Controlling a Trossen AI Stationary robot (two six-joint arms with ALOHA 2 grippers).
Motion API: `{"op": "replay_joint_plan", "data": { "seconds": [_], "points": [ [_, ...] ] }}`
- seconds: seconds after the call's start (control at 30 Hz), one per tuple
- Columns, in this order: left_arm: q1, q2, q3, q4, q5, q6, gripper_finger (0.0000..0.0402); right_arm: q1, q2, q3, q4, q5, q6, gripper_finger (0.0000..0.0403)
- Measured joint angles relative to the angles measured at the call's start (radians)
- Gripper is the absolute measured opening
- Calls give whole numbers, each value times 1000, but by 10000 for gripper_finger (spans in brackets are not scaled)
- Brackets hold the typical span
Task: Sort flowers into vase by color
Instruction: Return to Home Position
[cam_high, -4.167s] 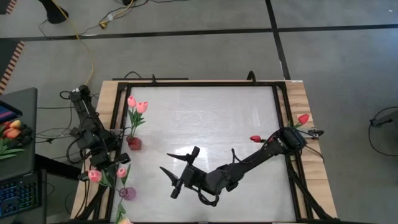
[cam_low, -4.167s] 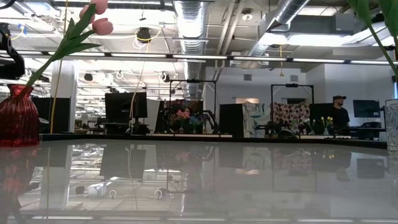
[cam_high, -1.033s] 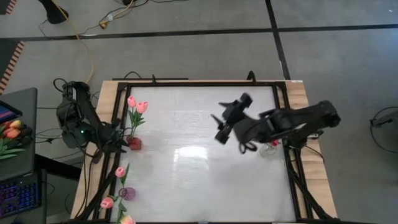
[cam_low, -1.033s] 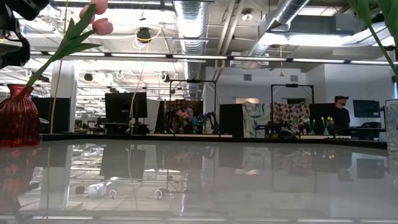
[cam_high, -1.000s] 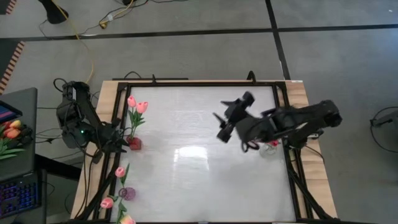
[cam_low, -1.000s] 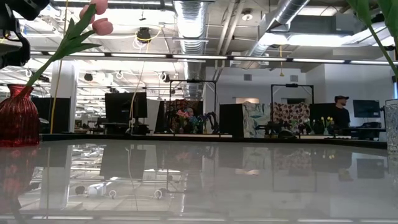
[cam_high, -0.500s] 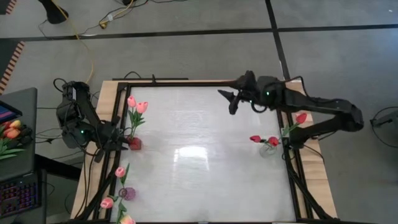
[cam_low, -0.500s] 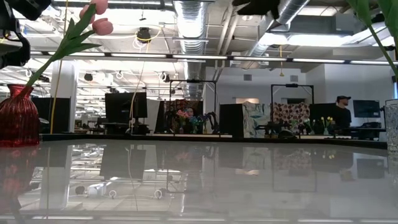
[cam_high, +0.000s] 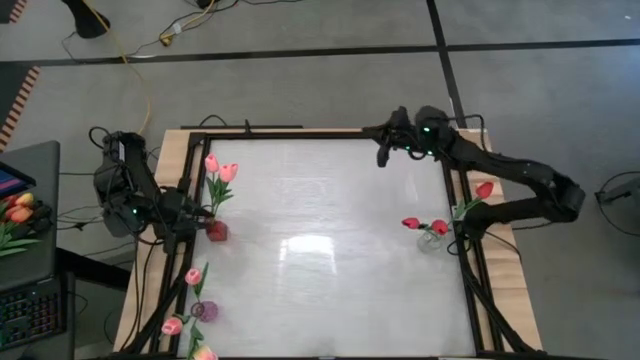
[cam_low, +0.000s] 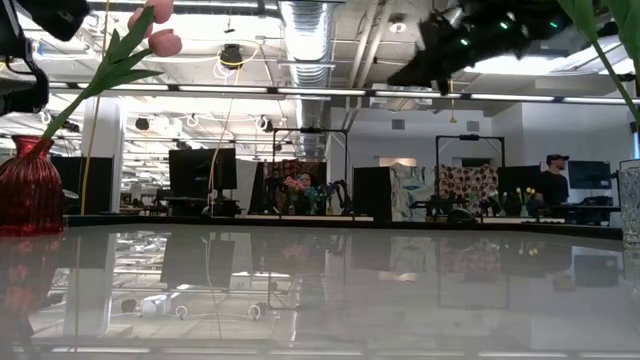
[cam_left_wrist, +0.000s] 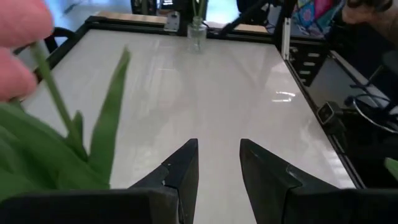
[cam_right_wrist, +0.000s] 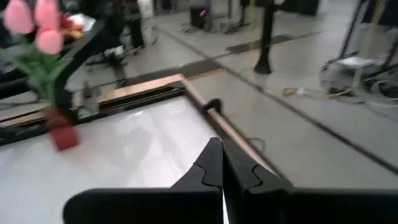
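Pink flowers (cam_high: 218, 168) in red vase (cam_high: 215, 231), right gripper (cam_high: 382, 156) seemingly over table's (cam_high: 330, 280) far edge

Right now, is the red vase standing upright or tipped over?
Upright: the red vase sits flat on the table in the low view, neck up, pink flowers rising from it.

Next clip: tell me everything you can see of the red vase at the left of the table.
The red vase is small, ribbed and glossy, glass by the look of it, with a rounded body, narrow neck and flared lip. It stands upright on the white table near the left edge. Three pink tulips on green stems lean out of its neck. The left gripper, open and empty, is close beside it; contact cannot be told.
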Motion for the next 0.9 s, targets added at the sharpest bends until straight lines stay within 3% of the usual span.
{"op": "replay_joint_plan", "data": {
  "seconds": [0.23, 0.43, 0.63, 0.9],
  "points": [
    [0, -73, -9, 8, -50, -19, 105, -166, -122, -240, 266, -110, 46, 17],
    [0, -97, -9, 26, -67, -20, 105, -283, -142, -319, 298, -141, 66, 17],
    [0, -96, -9, 26, -83, -7, 105, -317, -168, -422, 339, -157, 84, 17],
    [0, -96, -9, 26, -85, 6, 105, -305, -279, -636, 534, -130, 206, 17]
  ]
}}
